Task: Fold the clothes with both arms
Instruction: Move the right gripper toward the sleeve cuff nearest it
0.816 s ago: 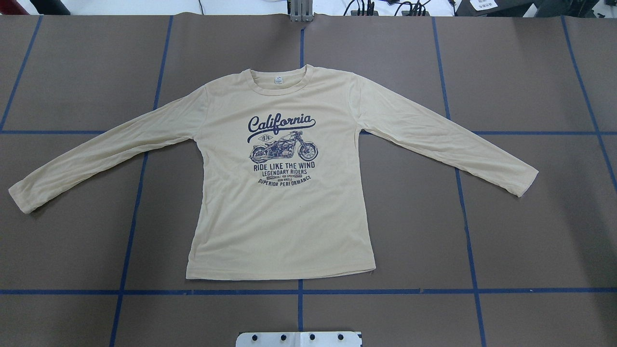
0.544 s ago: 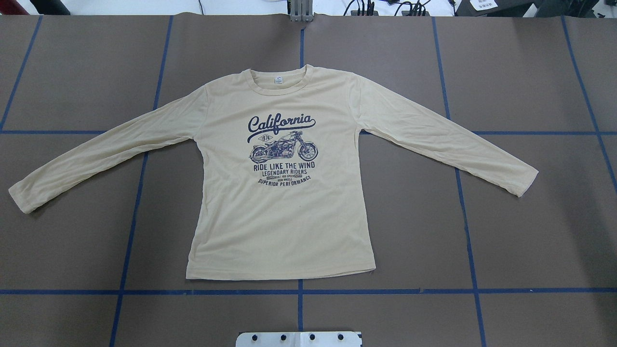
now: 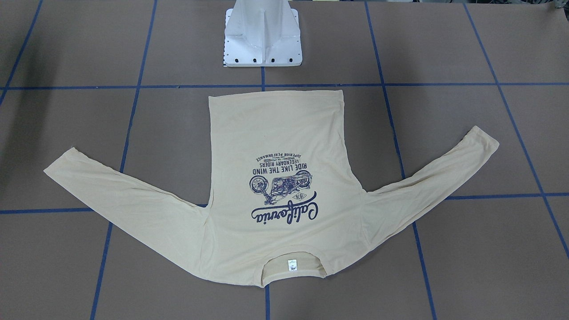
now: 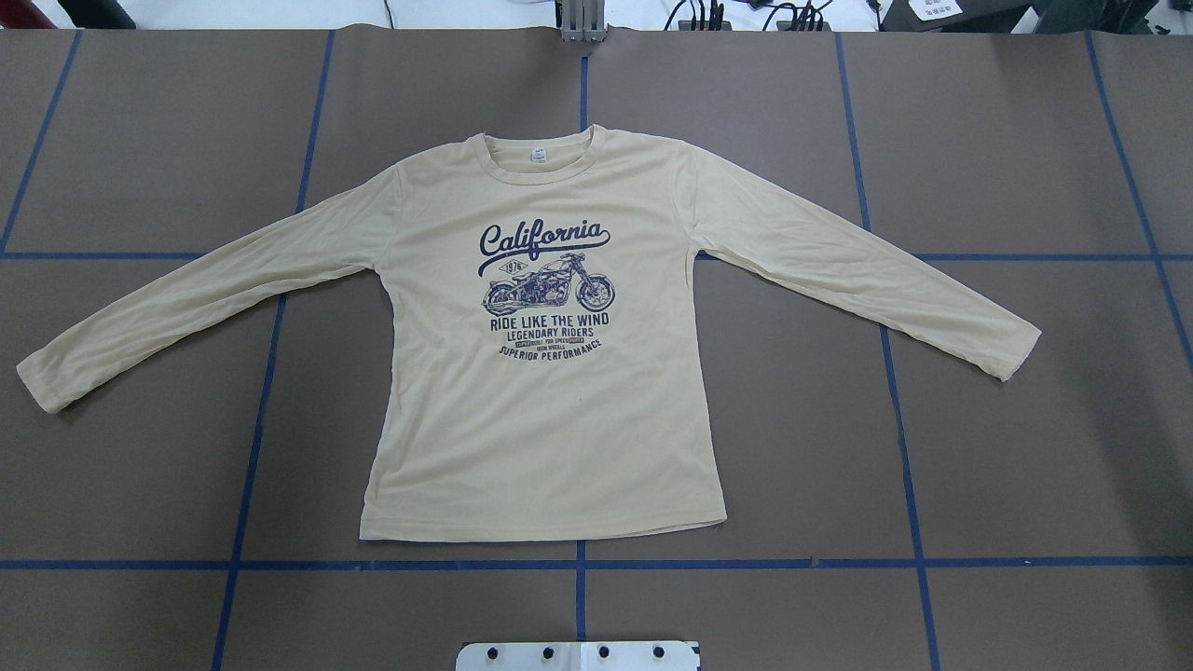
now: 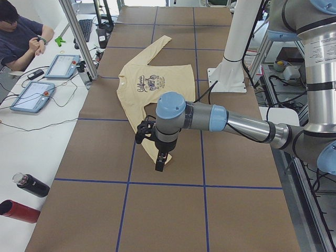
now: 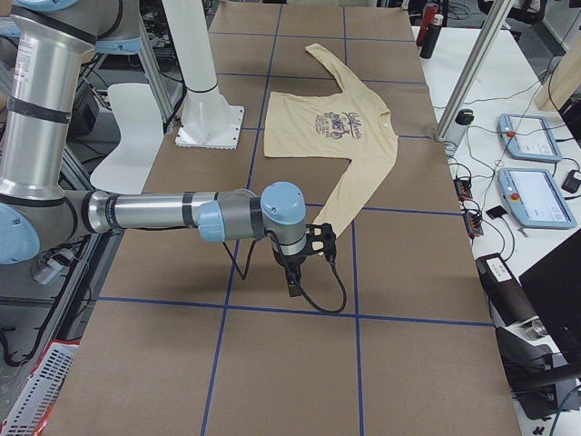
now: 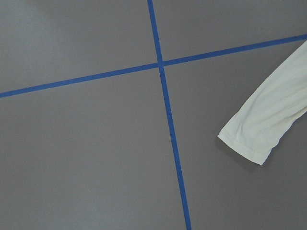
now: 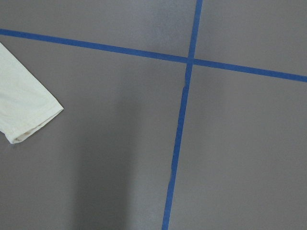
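Note:
The clothes are one cream-yellow long-sleeved T-shirt lying flat and face up, sleeves spread, collar away from the robot; it also shows in the front view. The left arm's gripper hangs over the end of the near sleeve in the left side view. The right arm's gripper hangs beyond the other sleeve's end in the right side view. I cannot tell whether either is open or shut. The wrist views show only a cuff and a cuff on the brown mat.
The white pedestal base stands at the robot's edge of the table. Blue tape lines cross the brown mat. A person sits at a side bench with control tablets and two bottles.

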`<state>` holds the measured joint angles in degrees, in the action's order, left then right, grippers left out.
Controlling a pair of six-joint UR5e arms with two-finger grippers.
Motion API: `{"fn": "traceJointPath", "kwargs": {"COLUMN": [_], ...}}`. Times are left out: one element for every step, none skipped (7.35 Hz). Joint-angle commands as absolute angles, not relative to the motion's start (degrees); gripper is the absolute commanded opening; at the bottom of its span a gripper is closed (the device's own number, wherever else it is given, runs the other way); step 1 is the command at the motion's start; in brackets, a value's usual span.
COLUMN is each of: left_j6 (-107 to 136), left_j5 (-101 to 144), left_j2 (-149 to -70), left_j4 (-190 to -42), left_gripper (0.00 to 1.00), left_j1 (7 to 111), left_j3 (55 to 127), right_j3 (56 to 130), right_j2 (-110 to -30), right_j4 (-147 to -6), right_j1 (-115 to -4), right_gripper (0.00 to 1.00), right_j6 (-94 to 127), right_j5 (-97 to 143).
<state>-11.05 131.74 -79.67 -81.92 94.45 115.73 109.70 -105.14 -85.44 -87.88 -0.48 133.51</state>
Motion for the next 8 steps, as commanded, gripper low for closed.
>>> {"fn": "traceJointPath", "kwargs": {"left_j6": [-10.9, -10.7, -11.0, -11.1, -11.0, -11.0, -11.0, -10.9], "left_j5": [131.4, 131.5, 132.0, 133.2, 134.7, 134.7, 134.7, 134.7], "left_j2": [-84.5, -84.8, -87.1, -87.4, -87.5, -87.5, -87.4, -87.4], "left_j4": [-90.7, -96.5, -98.6, -99.8, -100.3, -100.5, -100.4, -100.4], "left_gripper": [1.0, 1.0, 1.0, 1.0, 1.0, 1.0, 1.0, 1.0], "left_j1": [94.2, 94.2, 94.0, 94.0, 94.0, 94.0, 94.0, 94.0], "left_j3": [113.9, 111.8, 107.5, 106.2, 105.8, 105.8, 105.7, 105.7], "right_j3": [109.8, 109.8, 109.9, 109.7, 109.1, 106.2, 101.7, 97.3], "right_j2": [-102.4, -101.3, -99.8, -98.5, -98.1, -96.8, -94.8, -92.1], "right_j4": [-85.5, -85.3, -85.1, -82.5, -76.8, -69.4, -61.8, -56.4], "right_j1": [-87.5, -85.7, -83.3, -79.5, -74.1, -70.2, -66.7, -63.7], "right_gripper": [1.0, 1.0, 1.0, 1.0, 1.0, 1.0, 1.0, 1.0], "right_j6": [3.0, 3.7, 6.0, 11.5, 20.4, 27.8, 33.7, 39.2], "right_j5": [133.8, 133.8, 133.9, 133.9, 133.3, 132.1, 130.4, 127.6]}}
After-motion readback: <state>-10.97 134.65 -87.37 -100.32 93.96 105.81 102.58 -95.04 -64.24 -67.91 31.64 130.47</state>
